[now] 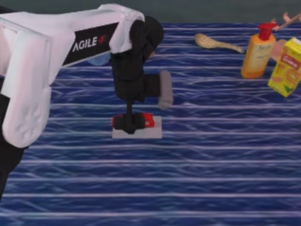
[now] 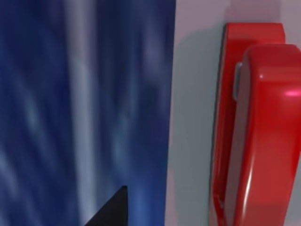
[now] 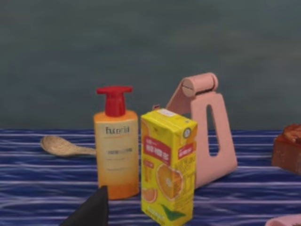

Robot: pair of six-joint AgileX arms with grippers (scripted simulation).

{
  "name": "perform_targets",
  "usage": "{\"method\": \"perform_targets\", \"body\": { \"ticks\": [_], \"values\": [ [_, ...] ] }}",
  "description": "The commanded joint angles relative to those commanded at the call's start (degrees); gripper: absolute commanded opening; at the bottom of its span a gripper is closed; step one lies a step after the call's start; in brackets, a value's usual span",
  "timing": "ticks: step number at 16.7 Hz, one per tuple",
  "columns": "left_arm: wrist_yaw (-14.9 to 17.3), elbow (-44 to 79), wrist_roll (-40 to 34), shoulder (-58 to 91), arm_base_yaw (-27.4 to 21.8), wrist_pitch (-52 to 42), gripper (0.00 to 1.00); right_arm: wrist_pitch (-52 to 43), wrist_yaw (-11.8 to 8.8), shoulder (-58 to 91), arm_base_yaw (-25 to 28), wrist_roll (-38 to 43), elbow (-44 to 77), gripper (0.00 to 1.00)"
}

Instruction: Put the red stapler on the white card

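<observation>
The red stapler [image 1: 148,120] lies flat on the white card [image 1: 153,132], left of the table's middle. My left gripper [image 1: 132,122] hangs straight down over the stapler's middle and hides it there; red shows on both sides of the black fingers. In the left wrist view the stapler [image 2: 263,132] rests on the pale card [image 2: 193,117], and one dark fingertip [image 2: 113,212] stands well apart from it, so the gripper is open. My right arm is parked out of the top view; only one fingertip [image 3: 94,209] shows in its wrist view, far off to one side.
At the back right stand an orange pump bottle [image 1: 257,52], a yellow juice carton [image 1: 286,67] and a pink stand [image 3: 207,132]. A wooden spoon [image 1: 216,43] lies beside them. A brown block [image 3: 288,150] sits farther off. A blue striped cloth covers the table.
</observation>
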Motion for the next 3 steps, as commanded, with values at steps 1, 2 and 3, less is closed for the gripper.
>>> {"method": "perform_targets", "body": {
  "ticks": [1,2,3],
  "values": [
    [0.0,0.0,0.0,0.0,0.0,0.0,1.0,0.0,0.0,0.0,0.0,0.0,0.0,1.0],
    [0.0,0.0,0.0,0.0,0.0,0.0,1.0,0.0,0.0,0.0,0.0,0.0,0.0,1.0],
    [0.0,0.0,0.0,0.0,0.0,0.0,1.0,0.0,0.0,0.0,0.0,0.0,0.0,1.0]
  ]
}}
